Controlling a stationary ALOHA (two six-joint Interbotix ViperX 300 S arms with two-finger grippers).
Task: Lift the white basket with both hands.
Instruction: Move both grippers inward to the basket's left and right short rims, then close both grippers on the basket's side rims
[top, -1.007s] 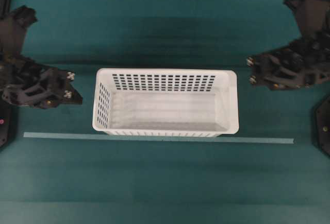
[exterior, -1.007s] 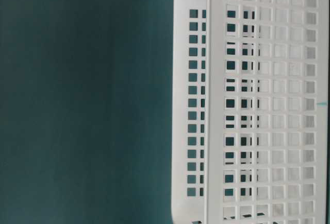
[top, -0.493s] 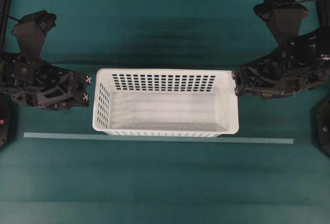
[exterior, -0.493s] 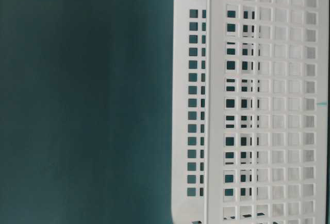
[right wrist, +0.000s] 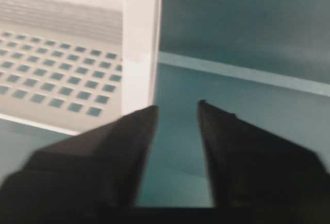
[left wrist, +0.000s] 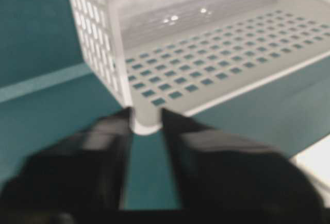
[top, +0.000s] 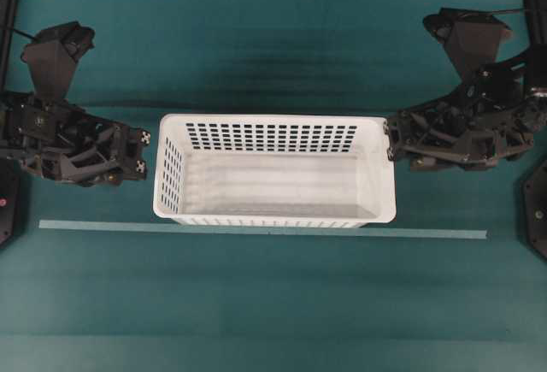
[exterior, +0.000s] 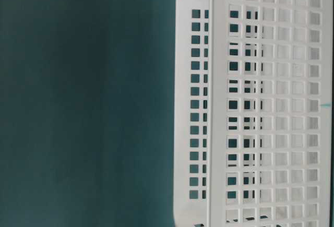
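White basket (top: 275,169) — long axis left-right, mouth up; table-level view crops it. Left pincer (left wrist: 146,115) and right pincer (right wrist: 177,109) — both parted, blurred — flank its ends.

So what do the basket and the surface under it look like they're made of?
The white basket looks like moulded plastic: smooth, slightly glossy, with regular rows of rectangular holes in its walls and a rounded rim. The table surface looks like a matte teal covering, perhaps cloth or felt; faint creases run across it, but the weave cannot be made out.
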